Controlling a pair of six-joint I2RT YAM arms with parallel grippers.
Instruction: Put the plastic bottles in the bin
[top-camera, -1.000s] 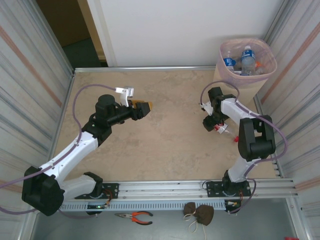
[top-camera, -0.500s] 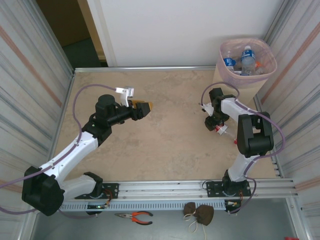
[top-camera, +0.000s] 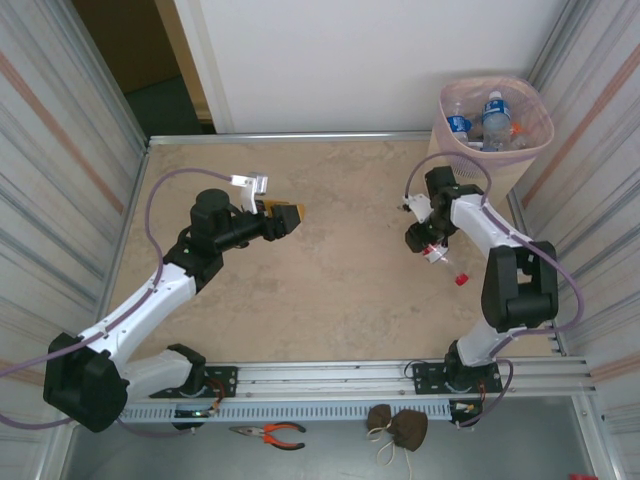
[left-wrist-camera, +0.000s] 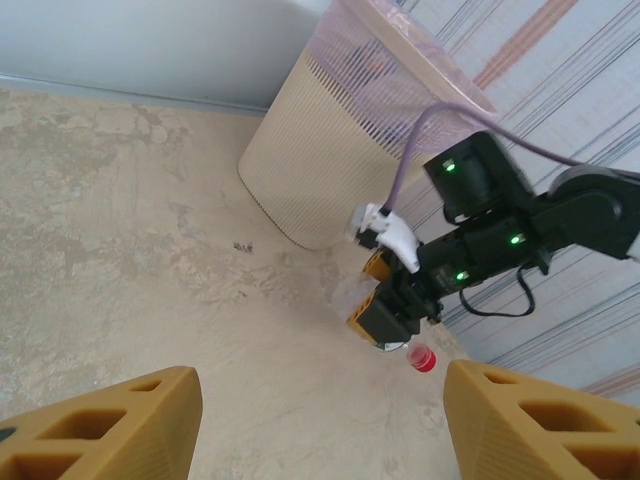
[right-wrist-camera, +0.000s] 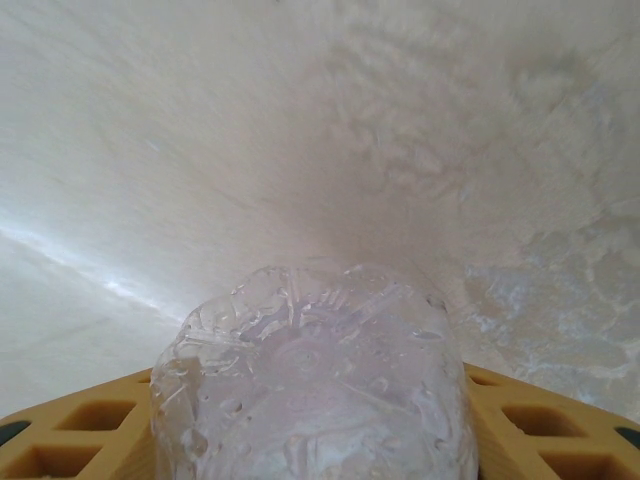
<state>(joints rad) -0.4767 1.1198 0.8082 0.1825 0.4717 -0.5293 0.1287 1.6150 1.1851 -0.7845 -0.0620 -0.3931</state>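
Item 1, left gripper (top-camera: 289, 217): you are holding it over the left half of the table (top-camera: 340, 290). Its fingers are standing wide apart with nothing between them, as the left wrist view shows.

Item 2, orange-handled pliers (top-camera: 268, 432): these are lying on the near ledge below the arm bases. They are no part of the job, so you are leaving them out of the count.

Item 3, right gripper (top-camera: 428, 248): you are holding it low over the right side of the table, near the bin on its near side. The fingers are closing on a clear bottle (right-wrist-camera: 310, 385), whose moulded base is facing the right wrist camera.

Item 4, red cap (top-camera: 461, 279): this is showing just beyond the right gripper. It is probably the held bottle's own cap, though the clear body between them is too faint to tell.

Item 5, bin (top-camera: 505, 172): it is standing upright at the far right corner and is carrying several blue-labelled bottles (top-camera: 494, 112) inside.

Standing of the task: you are nearing the end. The bin is holding most of the stock, and the gripped bottle appears to be the last one outside it. You are left with lifting it over the rim and letting it go.
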